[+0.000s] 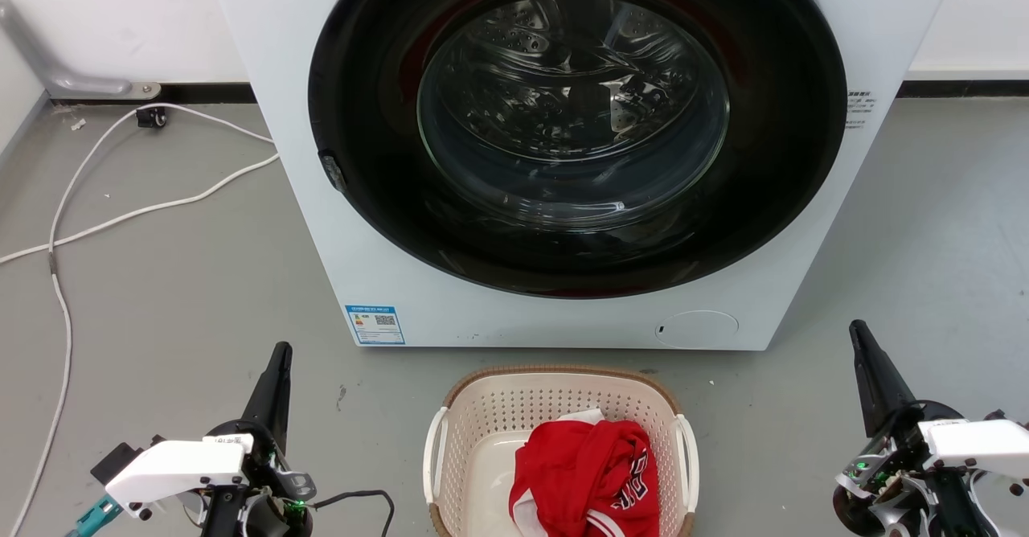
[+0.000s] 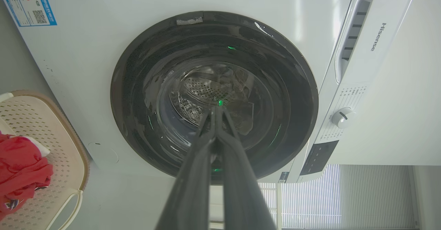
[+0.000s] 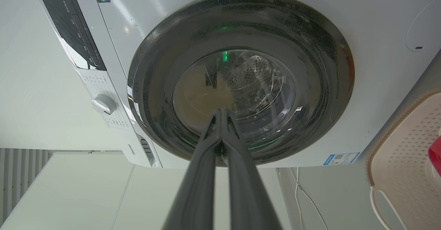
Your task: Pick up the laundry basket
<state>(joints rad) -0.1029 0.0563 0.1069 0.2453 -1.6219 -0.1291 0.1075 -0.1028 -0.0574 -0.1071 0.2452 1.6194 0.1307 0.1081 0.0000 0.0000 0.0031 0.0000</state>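
The laundry basket (image 1: 482,408) is cream with perforated walls, a brown rim and white side handles. It stands on the floor just in front of the washer, at the bottom centre of the head view, holding a red garment (image 1: 587,473). Its edge also shows in the left wrist view (image 2: 58,161) and the right wrist view (image 3: 403,154). My left gripper (image 1: 280,350) is well left of the basket, shut, with nothing in it. My right gripper (image 1: 857,328) is well right of it, also shut and empty. Both point toward the washer.
A white front-loading washer (image 1: 338,223) with a closed round dark glass door (image 1: 575,119) stands straight ahead, close behind the basket. White cables (image 1: 120,215) trail over the grey floor at the left. Bare floor lies on both sides of the basket.
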